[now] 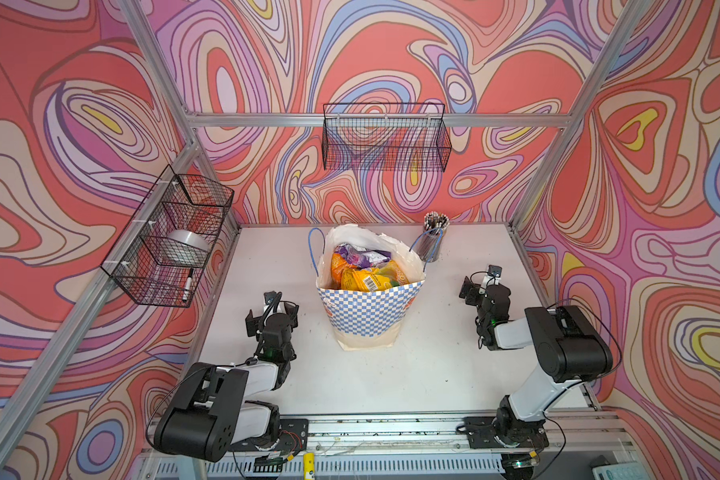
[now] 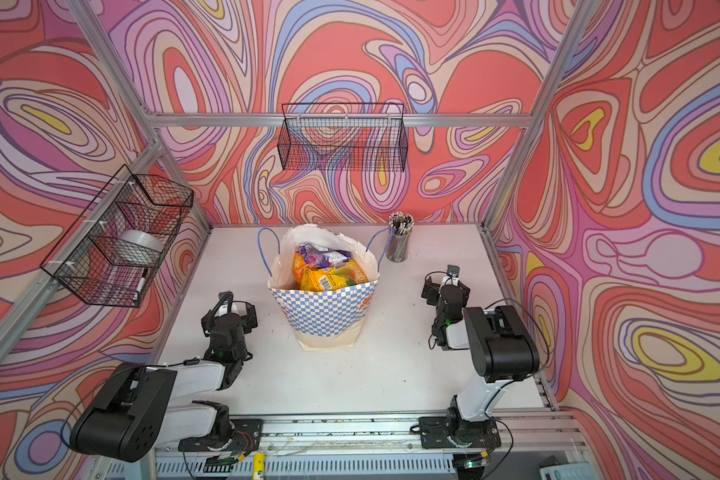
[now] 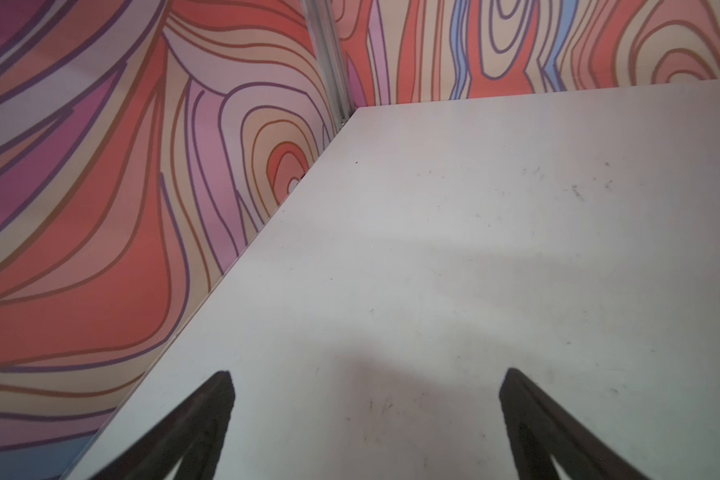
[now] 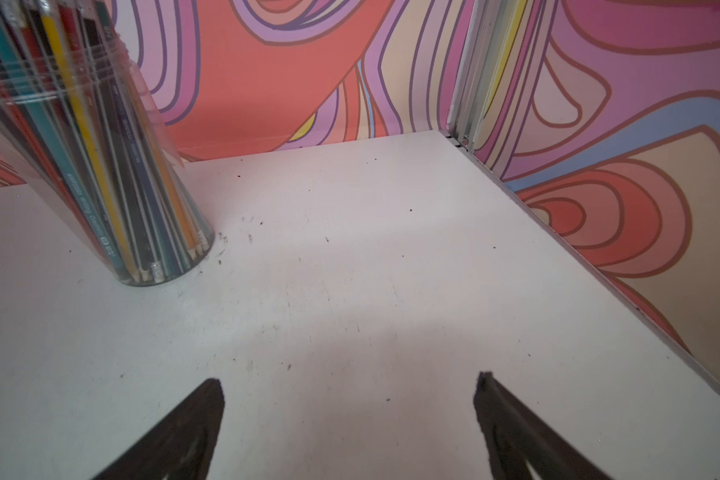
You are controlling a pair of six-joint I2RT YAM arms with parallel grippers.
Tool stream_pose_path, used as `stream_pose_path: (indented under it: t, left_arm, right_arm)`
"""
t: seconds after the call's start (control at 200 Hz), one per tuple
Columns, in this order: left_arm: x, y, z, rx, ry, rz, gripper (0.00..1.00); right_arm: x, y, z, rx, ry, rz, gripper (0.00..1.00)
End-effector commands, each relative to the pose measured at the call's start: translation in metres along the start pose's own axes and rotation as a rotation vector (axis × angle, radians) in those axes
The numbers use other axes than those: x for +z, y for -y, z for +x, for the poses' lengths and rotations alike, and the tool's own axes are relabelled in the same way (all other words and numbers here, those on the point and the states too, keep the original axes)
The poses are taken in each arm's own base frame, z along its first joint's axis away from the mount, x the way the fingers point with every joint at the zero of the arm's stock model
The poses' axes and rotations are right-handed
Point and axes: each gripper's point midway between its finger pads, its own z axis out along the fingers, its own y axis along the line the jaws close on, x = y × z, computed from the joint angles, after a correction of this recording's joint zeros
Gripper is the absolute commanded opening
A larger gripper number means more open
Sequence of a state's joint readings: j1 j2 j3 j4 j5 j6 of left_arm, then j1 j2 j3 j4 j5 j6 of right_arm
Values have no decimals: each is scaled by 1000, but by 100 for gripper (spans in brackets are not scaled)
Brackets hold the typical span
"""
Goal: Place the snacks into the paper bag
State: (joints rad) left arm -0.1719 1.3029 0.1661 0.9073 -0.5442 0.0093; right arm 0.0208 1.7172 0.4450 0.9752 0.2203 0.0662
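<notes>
Nearest us, left gripper and right gripper: jaws spread wide, empty. Mid-table, paper bag upright, snacks heaped inside (none loose that we see). Farther back, pencil jar. Risk, we judge: arm snagging cord handle topples full bag.
</notes>
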Motion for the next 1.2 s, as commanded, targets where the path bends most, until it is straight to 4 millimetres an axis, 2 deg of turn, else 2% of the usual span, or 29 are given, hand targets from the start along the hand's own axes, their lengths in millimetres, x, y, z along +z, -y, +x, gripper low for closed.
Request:
stream_pose_path:
  t: [0.0, 0.06, 0.15, 0.195, 0.285, 0.32, 0.376, 0.441, 0.481, 0.551, 0.621, 0.681, 0.806, 1.197]
  left_arm:
    - [5, 14, -35, -20, 90, 95, 100]
    - [4, 13, -37, -58, 119, 104, 100]
    - [11, 9, -25, -147, 139, 120, 100]
    - [13, 10, -26, -148, 179, 118, 100]
    - [20, 22, -21, -110, 73, 162, 100]
    - [25, 23, -23, -101, 65, 157, 100]
    - [37, 30, -13, -81, 26, 160, 100]
    - [45, 37, -15, -52, 24, 171, 100]
    - [46, 37, -8, -54, -48, 176, 100]
    - [54, 35, -11, -70, -23, 177, 100]
    - [53, 33, -6, -82, -79, 183, 100]
    - [53, 33, -10, -87, -27, 181, 100]
    - [54, 40, -9, -59, -50, 214, 100]
    - [53, 39, -9, -69, -50, 211, 100]
  right_arm:
    - [2, -2, -6, -9, 18, -12, 98]
    - [2, -2, -6, -8, 19, -13, 98]
    - [2, -2, -6, -8, 19, -12, 98]
    - [2, -2, -6, -9, 18, -13, 98]
    - [2, -2, -6, -9, 19, -13, 98]
    - [2, -2, -6, -8, 18, -13, 98]
    - [2, -2, -6, -9, 20, -12, 98]
    - [2, -2, -6, -9, 18, -13, 98]
    - [2, -2, -6, -9, 18, -12, 98]
    - [2, -2, -6, -8, 18, -14, 98]
    - [2, -2, -6, -9, 17, -12, 98]
    - [2, -2, -6, -9, 18, -12, 98]
    - [2, -2, -6, -9, 19, -13, 98]
    - [2, -2, -6, -9, 19, -12, 98]
